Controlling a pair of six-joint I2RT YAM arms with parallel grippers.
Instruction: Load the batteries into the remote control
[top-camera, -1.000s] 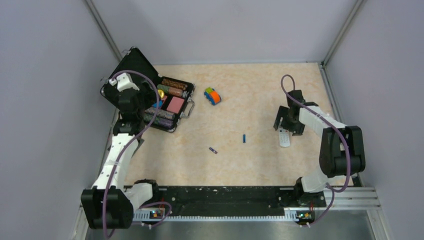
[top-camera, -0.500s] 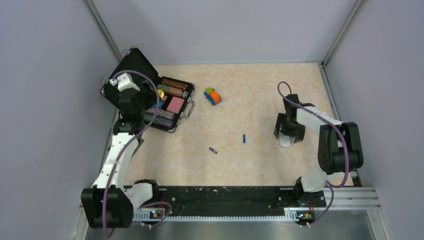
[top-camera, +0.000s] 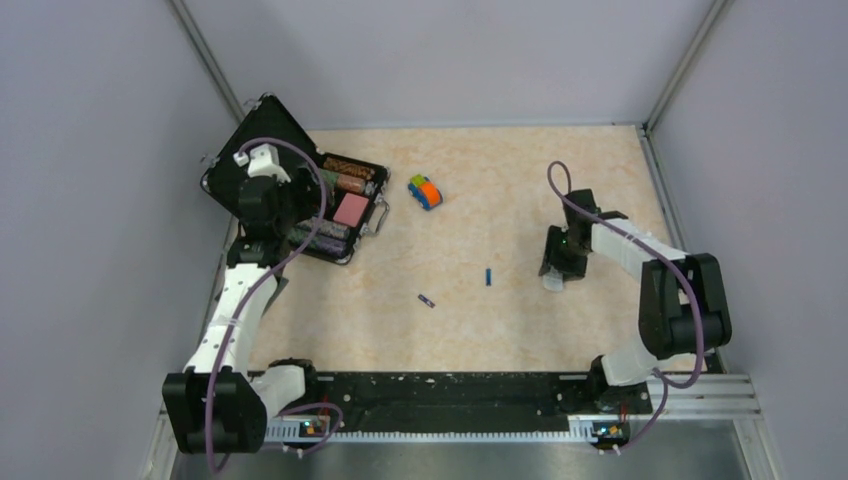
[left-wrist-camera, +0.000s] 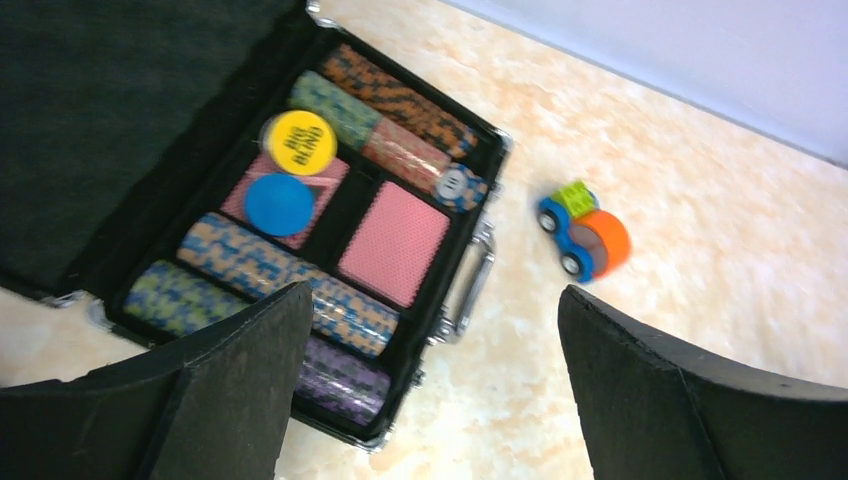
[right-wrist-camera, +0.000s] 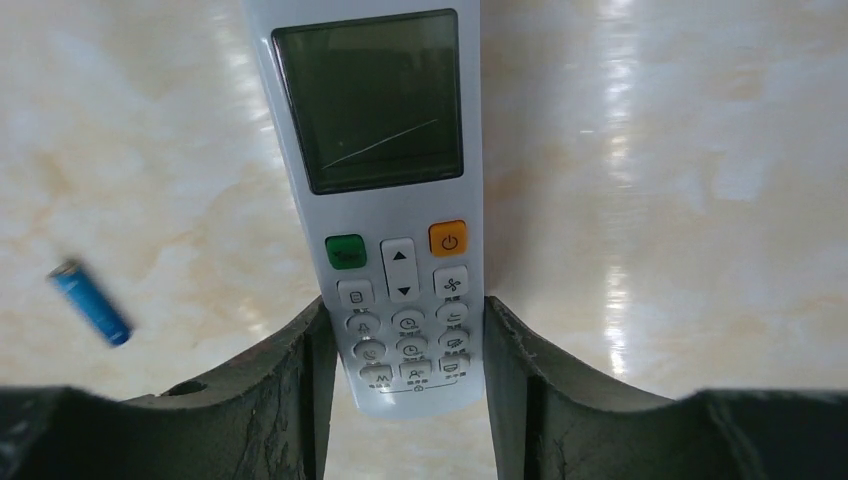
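Remote control (right-wrist-camera: 385, 215): smooth white plastic, slight gloss; screen (right-wrist-camera: 370, 100) dull grey-green. Right gripper (right-wrist-camera: 402, 310) fingers (right-wrist-camera: 280, 390): matt black, rough, scuffed. Table top (right-wrist-camera: 700, 150): glossy marbled beige, glare streaks. Blue battery (right-wrist-camera: 92, 303): shiny wrap. Far left, black case (left-wrist-camera: 345, 208): shiny metal handle (left-wrist-camera: 468, 282), matt cloth-like lid lining (left-wrist-camera: 120, 100). Toy car (left-wrist-camera: 588, 232): glossy plastic.

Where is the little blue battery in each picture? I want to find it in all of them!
Top external: the blue battery lies a little right of the picture's middle, left of the remote control.
Left wrist: it is not in this picture.
Right wrist: the blue battery lies near the left edge.
Shared landmark: the white remote control, seen in the top and right wrist views, with the battery to its left in both.
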